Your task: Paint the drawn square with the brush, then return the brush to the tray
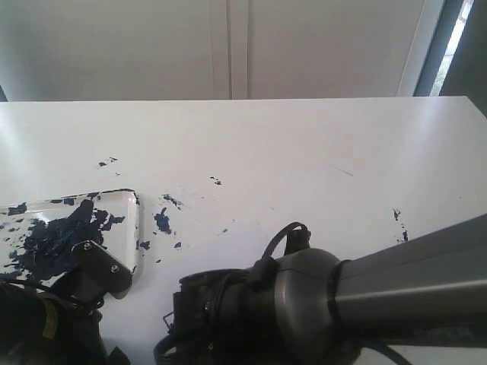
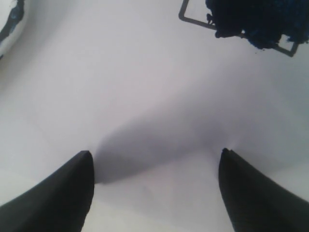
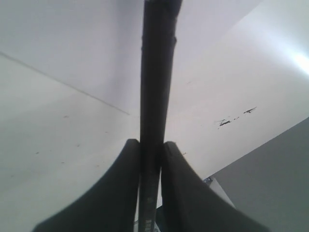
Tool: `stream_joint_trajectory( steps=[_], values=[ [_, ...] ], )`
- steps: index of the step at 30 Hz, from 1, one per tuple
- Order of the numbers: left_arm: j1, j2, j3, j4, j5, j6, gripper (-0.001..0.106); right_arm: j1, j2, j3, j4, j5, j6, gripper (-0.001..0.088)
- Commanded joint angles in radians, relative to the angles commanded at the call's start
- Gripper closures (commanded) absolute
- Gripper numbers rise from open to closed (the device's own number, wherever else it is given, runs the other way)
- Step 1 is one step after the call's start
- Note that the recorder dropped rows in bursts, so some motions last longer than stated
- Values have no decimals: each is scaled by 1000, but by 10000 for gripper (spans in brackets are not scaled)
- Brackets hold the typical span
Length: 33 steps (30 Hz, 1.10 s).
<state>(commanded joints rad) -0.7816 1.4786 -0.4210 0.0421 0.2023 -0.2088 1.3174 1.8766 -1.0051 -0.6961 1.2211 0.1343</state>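
White table below a pale wall.
A vertical seam splits the wall at top centre; daylight enters through a narrow window at upper right.

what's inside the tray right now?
A dark blue paint blob and smears in the tray. The left arm covers its near part; contents there unseen.

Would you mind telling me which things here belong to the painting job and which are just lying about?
Belongs to the job:
the brush, clamped in the right gripper
the drawn square, partly painted dark
the tray, smeared with dark paint

Just lying about:
the scattered paint splatters on the table
the left gripper, open and empty
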Motion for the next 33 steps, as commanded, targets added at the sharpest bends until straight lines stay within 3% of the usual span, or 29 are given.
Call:
stream_joint_trajectory(
  steps=[7,15,25,33],
  values=[
    [0,0,0,-3,0,0,304,12,0,0,57,0,-46,868],
    [0,0,0,-4,0,0,304,72,0,0,71,0,-53,868],
    [0,0,0,-4,4,0,304,66,0,2,22,0,-53,868],
    [0,0,0,-4,6,0,304,17,0,2,3,0,-33,868]
  ],
)
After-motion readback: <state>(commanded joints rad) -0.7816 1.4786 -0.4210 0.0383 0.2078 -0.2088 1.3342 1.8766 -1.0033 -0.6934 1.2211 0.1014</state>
